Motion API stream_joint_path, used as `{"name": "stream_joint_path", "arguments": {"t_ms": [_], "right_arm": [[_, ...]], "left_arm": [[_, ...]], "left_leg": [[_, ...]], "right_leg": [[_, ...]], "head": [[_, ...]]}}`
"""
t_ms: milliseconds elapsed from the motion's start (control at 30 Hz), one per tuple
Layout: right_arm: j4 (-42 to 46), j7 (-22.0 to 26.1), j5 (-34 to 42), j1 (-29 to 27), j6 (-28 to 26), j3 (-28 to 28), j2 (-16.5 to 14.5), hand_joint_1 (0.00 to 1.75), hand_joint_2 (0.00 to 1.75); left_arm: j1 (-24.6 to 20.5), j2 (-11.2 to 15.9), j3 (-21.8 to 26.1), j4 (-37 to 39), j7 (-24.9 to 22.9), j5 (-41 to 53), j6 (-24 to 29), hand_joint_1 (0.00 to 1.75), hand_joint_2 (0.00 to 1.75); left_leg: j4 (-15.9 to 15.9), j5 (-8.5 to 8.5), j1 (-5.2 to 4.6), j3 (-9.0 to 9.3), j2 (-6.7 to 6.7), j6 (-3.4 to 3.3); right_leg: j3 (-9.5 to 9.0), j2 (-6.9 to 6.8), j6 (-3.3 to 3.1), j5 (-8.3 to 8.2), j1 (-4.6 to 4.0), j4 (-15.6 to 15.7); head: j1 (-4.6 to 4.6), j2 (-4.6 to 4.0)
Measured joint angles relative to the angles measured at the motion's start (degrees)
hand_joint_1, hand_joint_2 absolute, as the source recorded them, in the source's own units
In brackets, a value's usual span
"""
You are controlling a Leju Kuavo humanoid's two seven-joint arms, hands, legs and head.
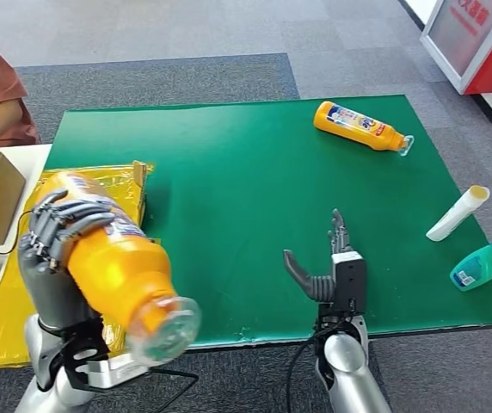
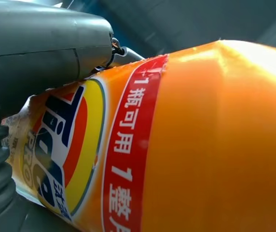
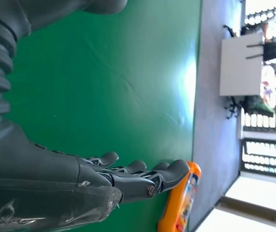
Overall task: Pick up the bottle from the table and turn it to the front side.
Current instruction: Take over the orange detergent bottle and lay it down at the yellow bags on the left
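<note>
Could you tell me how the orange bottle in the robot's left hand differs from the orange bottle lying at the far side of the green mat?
The held bottle is gripped off the table by the left hand, whereas the far bottle lies on the green mat, untouched. The held bottle's clear cap points toward the camera; the far bottle's cap points right. The held bottle looks much larger, being nearer. Both are orange with clear caps and labels.

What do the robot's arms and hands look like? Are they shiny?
The arms are shiny silver tubes. Each ends in a grey ribbed cuff and a dark grey hand with a thick thumb and darker jointed fingers: left hand, right hand. Black cables loop beside both wrists.
</note>
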State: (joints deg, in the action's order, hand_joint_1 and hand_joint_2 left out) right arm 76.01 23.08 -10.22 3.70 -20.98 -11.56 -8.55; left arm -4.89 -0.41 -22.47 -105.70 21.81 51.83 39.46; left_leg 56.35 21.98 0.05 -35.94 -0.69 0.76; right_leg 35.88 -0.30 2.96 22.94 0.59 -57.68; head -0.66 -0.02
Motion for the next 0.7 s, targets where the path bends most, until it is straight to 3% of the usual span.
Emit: {"name": "stream_joint_path", "arguments": {"t_ms": [100,233,333,500,700], "right_arm": [[2.85,0.18,0.27,-0.57,-0.14,0.75,0.0,0.0,1.75],[8.28,-0.24,0.68,-2.02,1.17,1.15,0.15,0.0,1.75],[13.34,-0.89,-0.63,-2.93,2.79,1.23,0.5,0.0,1.75],[19.57,-1.85,-2.15,-3.38,5.35,1.04,1.09,0.0,1.75],[23.57,-0.94,-2.78,-3.9,5.45,1.02,1.77,0.0,1.75]], "left_arm": [[1.94,-0.74,2.46,0.04,-2.18,7.99,0.3,1.75,1.75],[4.17,-0.45,4.81,2.21,-13.79,22.16,-0.71,1.75,1.75],[4.57,1.2,6.42,8.08,-19.58,22.96,-4.3,1.75,1.75],[3.36,3.89,9.95,20.53,-19.5,18.65,-9.55,1.75,1.75],[0.8,6.05,12.63,29.79,-19.94,19.38,-14.13,1.75,1.75]], "left_leg": [[0.0,0.0,0.0,0.01,0.0,0.0],[0.0,-0.01,0.0,0.02,0.0,0.01],[0.0,-0.02,0.01,0.03,-0.01,0.03],[-0.01,-0.05,0.03,0.02,-0.03,0.07],[0.0,-0.03,0.02,0.01,-0.02,0.03]], "right_leg": [[0.0,0.0,0.0,-0.01,0.0,0.01],[0.01,0.0,-0.01,-0.02,0.0,0.01],[0.03,0.01,-0.03,-0.03,-0.01,0.01],[0.05,0.02,-0.05,-0.04,-0.05,0.0],[0.03,0.01,-0.03,-0.03,-0.02,0.0]], "head": [[0.0,0.0],[0.02,0.0],[0.02,0.0],[0.01,0.0],[0.01,0.0]]}}
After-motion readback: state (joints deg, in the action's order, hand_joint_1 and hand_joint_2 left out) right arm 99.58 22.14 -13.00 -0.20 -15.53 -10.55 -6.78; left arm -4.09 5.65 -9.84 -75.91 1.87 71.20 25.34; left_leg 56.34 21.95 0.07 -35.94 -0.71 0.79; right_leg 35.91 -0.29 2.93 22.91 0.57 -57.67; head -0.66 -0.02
